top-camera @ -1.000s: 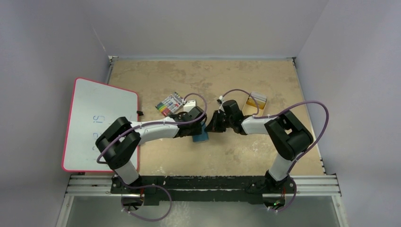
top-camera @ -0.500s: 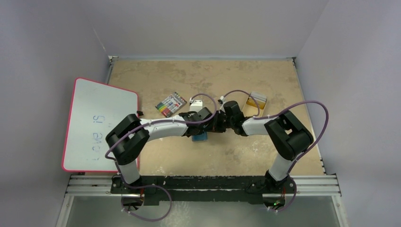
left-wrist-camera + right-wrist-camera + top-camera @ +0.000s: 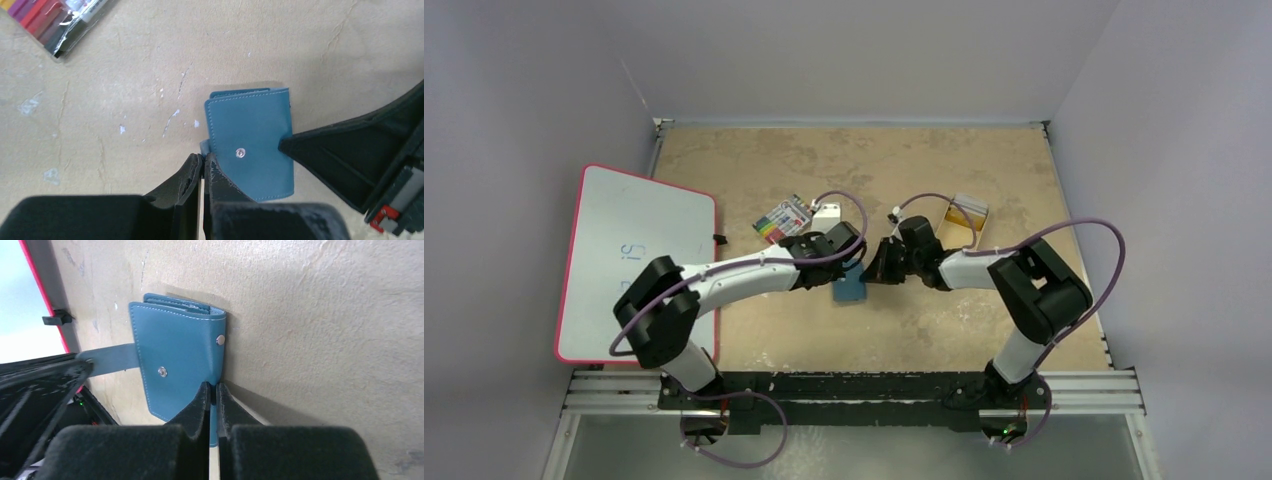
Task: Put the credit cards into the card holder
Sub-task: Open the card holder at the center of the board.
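Both pincers are shut on the wallet (image 3: 250, 135), which lies flat at the middle of the table (image 3: 844, 160). The left pincer (image 3: 203, 162) pinches a thin tab at the middle of its left edge, and the right pincer (image 3: 212, 390) nips its opposite edge near the snap. The wallet looks folded closed, so I judge the task barely begun: it has to be spread open, and no card shows inside. What seem to be the cards (image 3: 965, 212), orange-yellow and whitish, lie well apart beyond the right arm. Bare tabletop lies nearer than the wallet and beyond it. A marker pack (image 3: 782, 218) sits just past the left wrist, a whiteboard (image 3: 634, 260) lies along the table's left edge, and walls close the far sides.
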Robot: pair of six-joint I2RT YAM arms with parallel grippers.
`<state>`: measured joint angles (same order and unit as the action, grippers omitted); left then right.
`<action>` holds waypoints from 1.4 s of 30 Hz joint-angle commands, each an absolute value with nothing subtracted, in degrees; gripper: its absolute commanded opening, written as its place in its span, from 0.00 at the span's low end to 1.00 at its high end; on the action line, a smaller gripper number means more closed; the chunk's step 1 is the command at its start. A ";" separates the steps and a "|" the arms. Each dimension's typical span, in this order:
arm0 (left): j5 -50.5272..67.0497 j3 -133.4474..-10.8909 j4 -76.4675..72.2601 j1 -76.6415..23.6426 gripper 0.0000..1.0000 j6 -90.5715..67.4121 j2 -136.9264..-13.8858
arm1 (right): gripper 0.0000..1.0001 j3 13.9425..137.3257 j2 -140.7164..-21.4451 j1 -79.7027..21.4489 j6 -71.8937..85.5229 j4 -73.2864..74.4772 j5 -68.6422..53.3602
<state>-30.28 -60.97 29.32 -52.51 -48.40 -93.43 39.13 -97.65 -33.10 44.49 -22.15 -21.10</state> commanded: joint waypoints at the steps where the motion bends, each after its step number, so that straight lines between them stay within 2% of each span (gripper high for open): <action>1: -28.49 -57.75 26.72 -51.99 0.00 -48.20 -86.16 | 0.04 40.20 -94.57 -33.22 40.73 -15.06 -14.79; 5: -23.45 -50.71 15.84 -51.52 0.00 -48.78 -80.10 | 0.29 44.73 -91.34 -34.52 37.37 -5.94 -5.13; 10: -17.90 -45.98 7.72 -50.45 0.00 -51.11 -76.17 | 0.45 44.55 -86.51 -35.08 37.02 -4.27 -7.01; 16: -15.48 -45.40 5.58 -50.27 0.00 -51.69 -76.27 | 0.58 48.03 -86.11 -40.41 37.12 -2.20 -6.72; 28: -14.07 -43.91 2.84 -50.25 0.00 -52.73 -74.29 | 0.65 48.81 -87.95 -42.45 38.14 -2.12 -5.05; 36: -14.24 -43.95 3.09 -50.27 0.00 -52.65 -74.10 | 0.64 49.42 -88.38 -42.45 37.62 0.39 -1.11; 42: -17.78 -43.27 6.59 -50.27 0.00 -51.82 -73.15 | 0.58 49.36 -85.29 -42.45 37.70 4.19 0.17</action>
